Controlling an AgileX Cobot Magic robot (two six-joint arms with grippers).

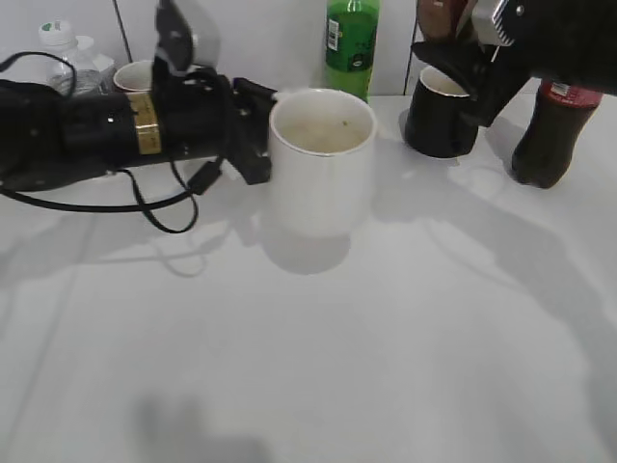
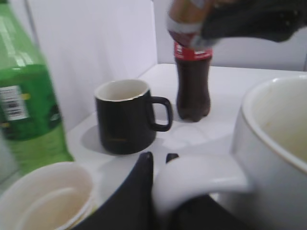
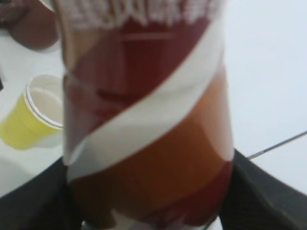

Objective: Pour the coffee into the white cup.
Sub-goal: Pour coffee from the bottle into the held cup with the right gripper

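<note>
The white cup (image 1: 321,159) is held upright above the table; no liquid shows inside it. My left gripper (image 1: 253,135) is shut on its handle from the left, and the left wrist view shows the fingers (image 2: 158,163) around the white handle (image 2: 201,179). My right gripper (image 1: 463,48) is shut on the coffee bottle (image 1: 439,14), a brown bottle with a red and white label. It holds the bottle in the air at the back right, above a black mug (image 1: 439,121). The bottle fills the right wrist view (image 3: 144,120), between the jaws (image 3: 148,201).
A cola bottle (image 1: 549,135) stands at the right, a green bottle (image 1: 349,43) behind the white cup. A water bottle (image 1: 63,53) and stacked paper cups (image 1: 135,75) are at the back left. A yellow cup (image 3: 29,120) shows in the right wrist view.
</note>
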